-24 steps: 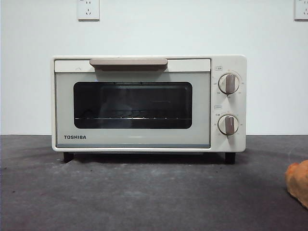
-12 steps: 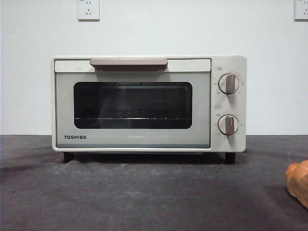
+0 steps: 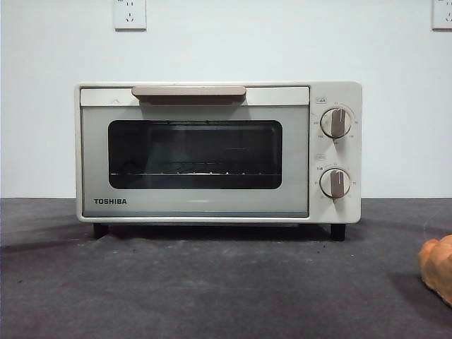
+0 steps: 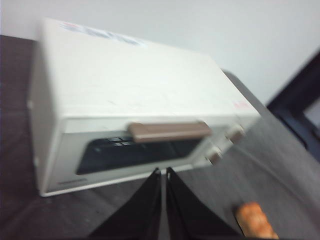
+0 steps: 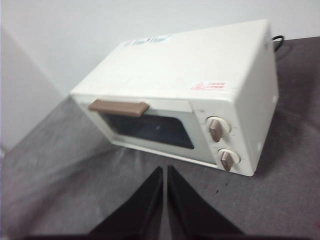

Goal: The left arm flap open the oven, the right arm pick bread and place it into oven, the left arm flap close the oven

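Two black grippers hang above the table with nothing in them: the left gripper has its jaws pressed together into a point aimed toward the oven's front, and the right gripper also has its jaws together, well back from the oven. The cream-white boxy TOSHIBA toaster oven stands on the dark grey table with its door fully shut, the beige bar handle lying along the door's top edge. The lumpy orange-golden bread piece rests on the table, off to the side of the knobs and nearer the front camera than the oven.

Judging by this, the first step is only at its start: the door has not yet been flapped open. The next move calls for the left gripper to come down to the handle, catch its upper edge and pull it outward and down.

Only part of the bread shows in the front view, cut by the frame's edge. Neither arm appears in that view. The left wrist picture is blurred, so the oven's fine detail is hard to read there. Behind the dark glass window only a wire rack can be made out.
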